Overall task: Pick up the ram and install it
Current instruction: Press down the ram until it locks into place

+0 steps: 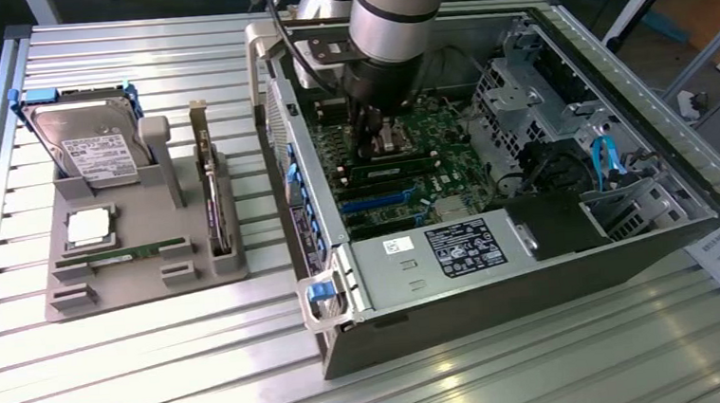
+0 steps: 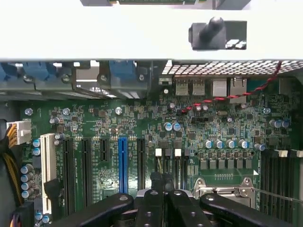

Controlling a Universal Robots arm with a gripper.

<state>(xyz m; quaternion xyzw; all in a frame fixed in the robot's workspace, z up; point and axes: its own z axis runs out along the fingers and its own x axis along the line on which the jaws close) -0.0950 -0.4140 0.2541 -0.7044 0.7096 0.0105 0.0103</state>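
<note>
Black claw [image 2: 163, 196], fingers together and apparently empty, hovers over the green motherboard [image 2: 142, 137] inside the open grey computer case [image 1: 493, 278]; thin green ram stick [image 1: 123, 253] already stands in its motherboard slot under the claw.

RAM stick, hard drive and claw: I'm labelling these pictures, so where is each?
RAM stick [image 1: 123, 253], exterior view, middle of the green strip standing in the motherboard slot under the claw.
Hard drive [image 1: 93, 149], exterior view, on its white label.
Claw [image 2: 162, 191], wrist view, where the shut black fingers meet above the motherboard.
</note>
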